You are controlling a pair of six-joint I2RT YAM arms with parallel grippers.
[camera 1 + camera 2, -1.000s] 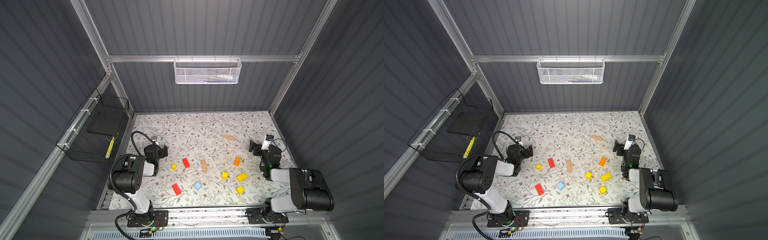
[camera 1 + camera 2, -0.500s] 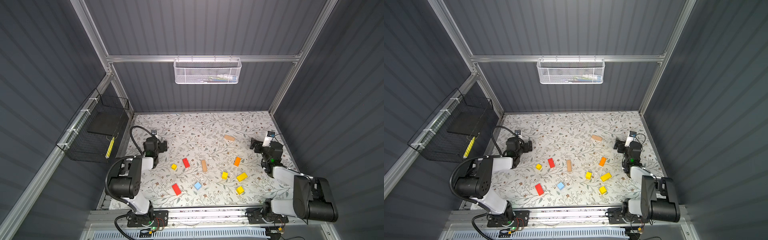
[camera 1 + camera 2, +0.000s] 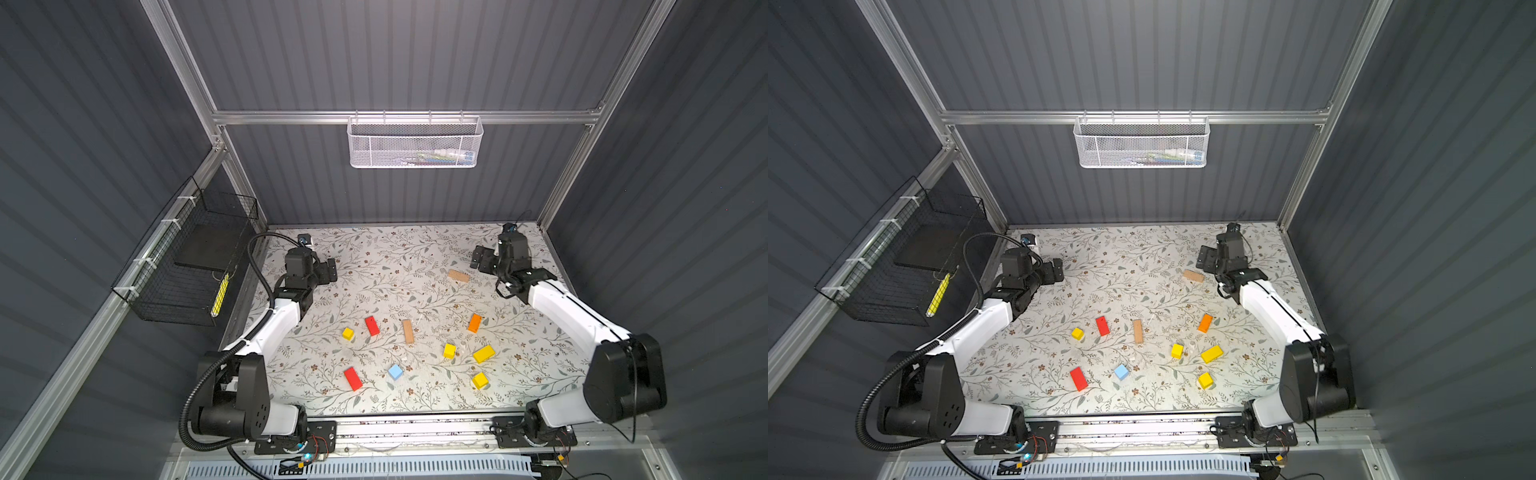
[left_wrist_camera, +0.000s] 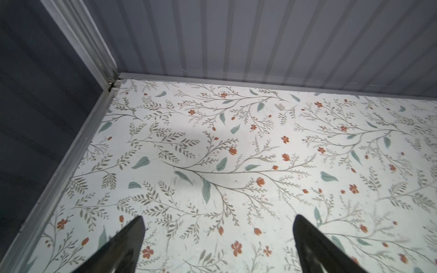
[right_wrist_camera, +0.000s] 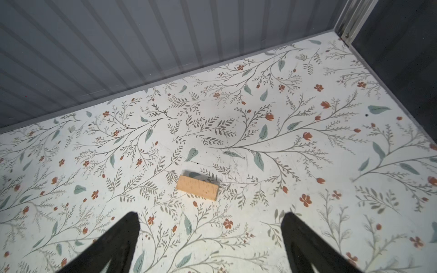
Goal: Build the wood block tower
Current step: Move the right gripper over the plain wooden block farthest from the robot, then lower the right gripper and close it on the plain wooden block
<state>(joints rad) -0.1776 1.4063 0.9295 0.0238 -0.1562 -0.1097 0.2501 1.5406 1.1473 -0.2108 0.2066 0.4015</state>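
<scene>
Both top views show left claw (image 3: pixel 331 271), right claw (image 3: pixel 478 258) gaping empty, mesh basket (image 3: pixel 374 145) holding unclear items.

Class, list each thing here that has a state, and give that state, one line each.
Left gripper: open, empty.
Right gripper: open, empty.
Tan brick: lying flat, untouched.
Other blocks: scattered flat, none stacked.
Tower: not started.

Left arm (image 3: pixel 276 326) and right arm (image 3: pixel 569 311): white shells between bulky black joint housings, black wrists. Ribbed black hose (image 3: pixel 857 419) looped off the left base. Left gripper (image 4: pixel 218 217): two black, wedge-shaped fingers (image 4: pixel 123 245), matte, tapering to blunt tips.
</scene>
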